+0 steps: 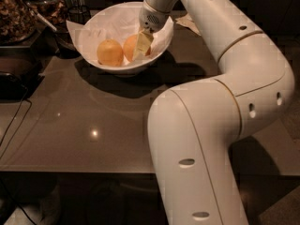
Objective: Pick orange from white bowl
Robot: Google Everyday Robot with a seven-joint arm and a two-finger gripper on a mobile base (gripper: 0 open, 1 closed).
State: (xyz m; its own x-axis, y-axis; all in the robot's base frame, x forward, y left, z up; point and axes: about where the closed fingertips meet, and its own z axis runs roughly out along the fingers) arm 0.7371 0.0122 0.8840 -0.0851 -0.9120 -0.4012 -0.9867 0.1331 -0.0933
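Our gripper (141, 49) down inside the bowl (125, 69), right against the orange (130, 46), it is shut, we cannot tell whether it holds anything, orange on white paper (107, 26), paler fruit (109, 52) just beside it, bowl on dark table (93, 121).

The white bowl (123, 68), lined with crumpled paper (89, 32), stands on the dark bench (93, 125). In the bowl's right half the pincer (143, 43) hangs against the orange (129, 47). Another orange (109, 52) lies in the bowl's left half.
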